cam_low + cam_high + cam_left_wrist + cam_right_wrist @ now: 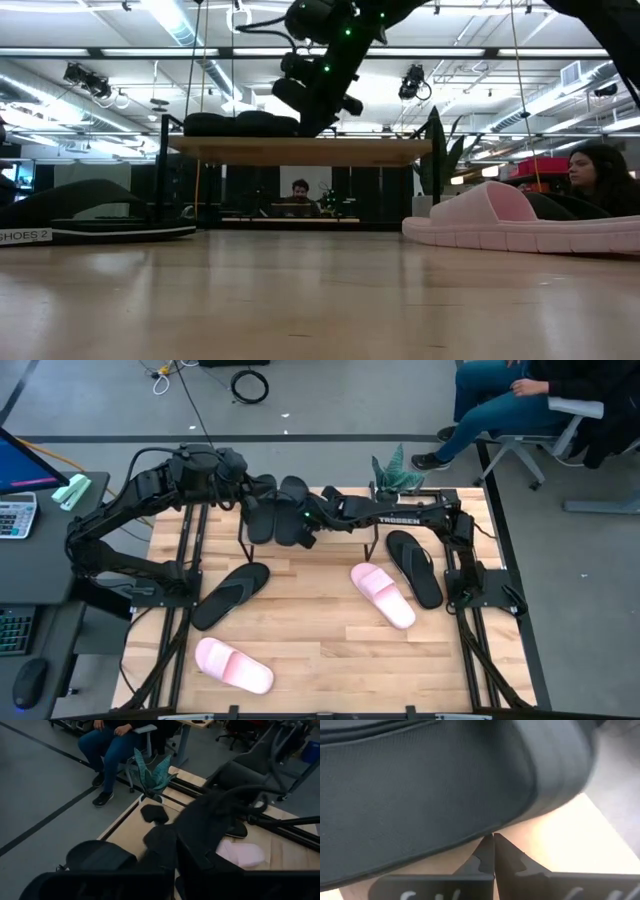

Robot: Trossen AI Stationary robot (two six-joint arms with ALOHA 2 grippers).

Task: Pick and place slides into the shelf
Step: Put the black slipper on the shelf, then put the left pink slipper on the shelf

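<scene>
Wooden table (320,640), seated person (500,400) behind; both grippers clenched beside black slides (280,510).

Right wrist cam is basically jammed up against a black slide (435,785), which fills most of the shot with its dark, finely textured strap and a thick rounded sole edge curving down one side. The right gripper (493,842) has its two dark fingers (479,856) pressed together, tips meeting just under the edge of the slide, maybe touching it, hard to say this close. Light wood (580,840) shows beyond the sole, probably the shelf plank.
</scene>
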